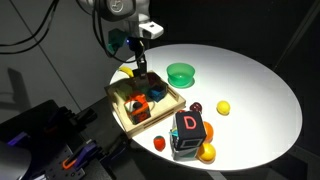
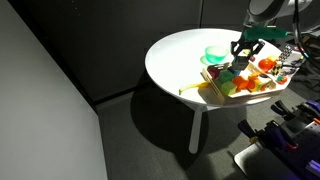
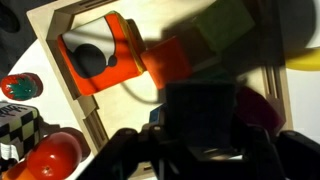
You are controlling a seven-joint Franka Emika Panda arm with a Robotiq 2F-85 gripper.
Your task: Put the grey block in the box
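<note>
The grey block (image 3: 205,115) shows in the wrist view as a dark square piece in shadow, sitting between my gripper's (image 3: 203,140) fingers. The gripper is shut on it and holds it over the box (image 3: 93,118), a shallow light-wood tray. In both exterior views the gripper (image 1: 141,70) (image 2: 243,54) hangs above the far part of the box (image 1: 119,112) (image 2: 213,88); the block itself is too small to make out there. The box holds several coloured pieces, among them an orange one with a dark hole (image 3: 100,55) and a green block (image 3: 225,35).
A green round bowl (image 1: 181,72) stands just beyond the box. A dark cube with a red "D" (image 1: 188,128), a yellow ball (image 1: 223,107), a small red ball (image 1: 198,107), a red piece (image 1: 158,143) and an orange piece (image 1: 207,152) lie on the round white table (image 1: 250,90).
</note>
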